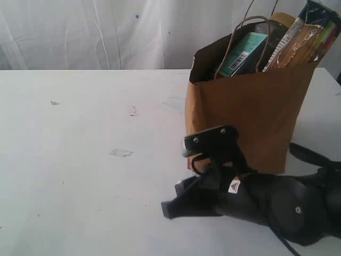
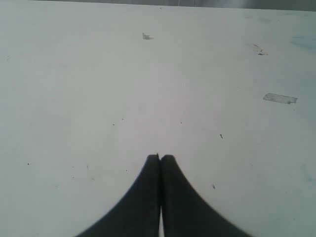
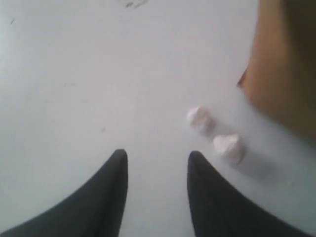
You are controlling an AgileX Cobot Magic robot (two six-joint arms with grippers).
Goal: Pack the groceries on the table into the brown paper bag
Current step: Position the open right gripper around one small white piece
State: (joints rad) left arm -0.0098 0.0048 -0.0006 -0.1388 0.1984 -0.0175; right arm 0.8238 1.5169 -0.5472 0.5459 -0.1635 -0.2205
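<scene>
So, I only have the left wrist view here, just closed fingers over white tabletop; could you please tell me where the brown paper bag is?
Observer: The brown paper bag stands upright at the right of the exterior view, a spaghetti packet poking out of its top.
Operator: Thank you. And the right gripper?
Observer: The right gripper is low by the bag's base, fingers apart, holding nothing.
Operator: Anything loose nearby?
Observer: Two small white lumps lie on the table beside those fingers, near the bag.
</scene>
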